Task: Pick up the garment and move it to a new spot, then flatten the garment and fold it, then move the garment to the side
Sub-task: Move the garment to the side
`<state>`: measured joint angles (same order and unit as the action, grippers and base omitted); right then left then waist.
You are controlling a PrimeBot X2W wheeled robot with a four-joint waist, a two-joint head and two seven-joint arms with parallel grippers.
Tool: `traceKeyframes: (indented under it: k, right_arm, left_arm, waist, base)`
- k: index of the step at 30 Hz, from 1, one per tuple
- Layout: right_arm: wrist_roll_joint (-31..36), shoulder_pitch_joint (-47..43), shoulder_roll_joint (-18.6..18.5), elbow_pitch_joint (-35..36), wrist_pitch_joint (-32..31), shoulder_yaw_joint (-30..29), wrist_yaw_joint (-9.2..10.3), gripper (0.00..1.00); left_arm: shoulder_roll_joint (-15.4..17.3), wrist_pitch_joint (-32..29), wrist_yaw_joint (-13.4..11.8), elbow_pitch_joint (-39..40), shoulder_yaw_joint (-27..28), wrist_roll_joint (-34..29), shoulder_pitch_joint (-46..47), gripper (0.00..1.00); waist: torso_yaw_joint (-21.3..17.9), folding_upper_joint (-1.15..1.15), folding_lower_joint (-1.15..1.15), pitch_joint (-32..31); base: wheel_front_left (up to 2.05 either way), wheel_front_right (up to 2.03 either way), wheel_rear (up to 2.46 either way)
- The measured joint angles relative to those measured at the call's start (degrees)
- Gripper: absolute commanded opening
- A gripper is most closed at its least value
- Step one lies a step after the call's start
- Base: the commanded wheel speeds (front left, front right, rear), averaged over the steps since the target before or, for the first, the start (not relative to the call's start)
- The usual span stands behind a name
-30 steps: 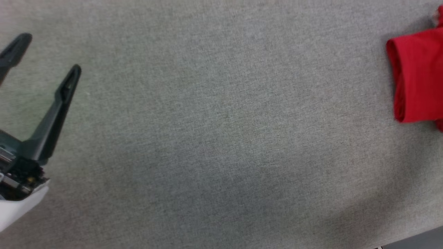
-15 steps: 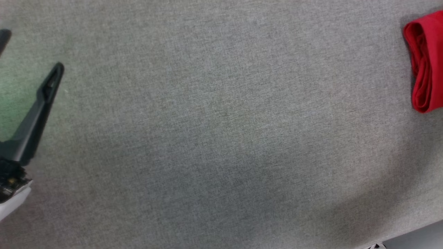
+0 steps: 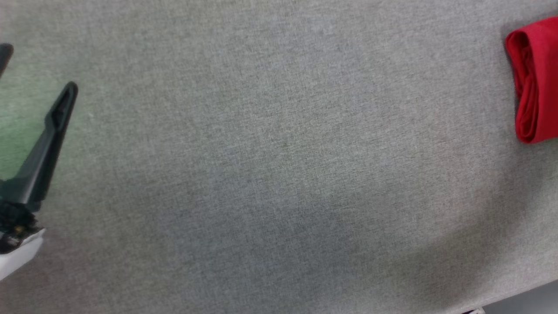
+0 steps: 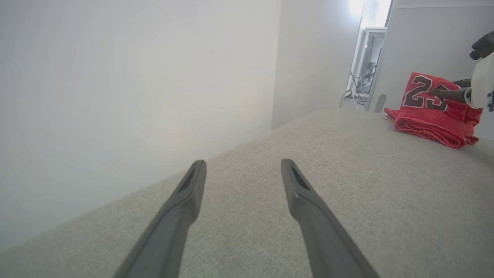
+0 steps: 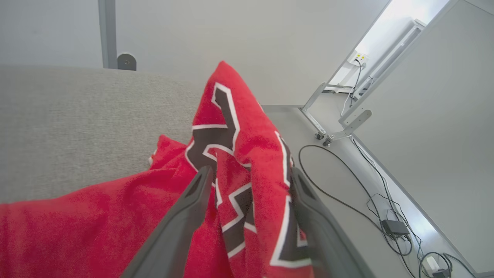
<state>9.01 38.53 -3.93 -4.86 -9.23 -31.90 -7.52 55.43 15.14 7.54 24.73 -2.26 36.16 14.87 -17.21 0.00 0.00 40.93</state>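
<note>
Garment (image 3: 534,80) is cut off by the head view's right edge. Left gripper (image 3: 37,69): outer finger mostly out of frame at the left edge, wrist cropped. In the right wrist view the right gripper (image 5: 251,173) has its finger bases cropped. A raised fold hides part of the number, probably "23". Finger-to-cloth contact is unclear. The small box (image 5: 394,227) on the floor cable is too small to identify.

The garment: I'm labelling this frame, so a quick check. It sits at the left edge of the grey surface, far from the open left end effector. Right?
No. The garment sits at the right edge of the grey surface, not the left; the head view shows it. It is indeed far from the open left end effector.
</note>
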Motion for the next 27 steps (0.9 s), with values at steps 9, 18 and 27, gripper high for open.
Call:
traceKeyframes:
  k: [9, 18, 27]
  right_arm:
    - [-0.94, -0.49, -4.11, 0.64, -1.99, 9.47, 0.00, 1.00]
    - [-2.72, -1.15, -5.69, -0.57, -5.00, 15.21, 0.00, 1.00]
    - [-3.90, -6.73, -0.87, -10.69, 4.89, 19.78, 0.00, 1.00]
  left_arm:
    - [-7.17, 0.00, 0.00, -4.27, -2.88, 0.76, 0.08, 1.00]
    - [-13.82, 0.00, 0.00, -10.96, -5.38, 1.68, -0.30, 1.00]
    - [-20.54, 0.00, 0.00, -22.21, -6.50, 2.87, -1.90, 1.00]
  waist:
    - [1.78, 0.00, 0.00, -5.06]
    - [6.07, 0.00, 0.00, -10.63]
    - [11.25, 0.00, 0.00, -16.61]
  base:
    - [0.00, 0.00, 0.00]
    - [0.00, 0.00, 0.00]
    - [0.00, 0.00, 0.00]
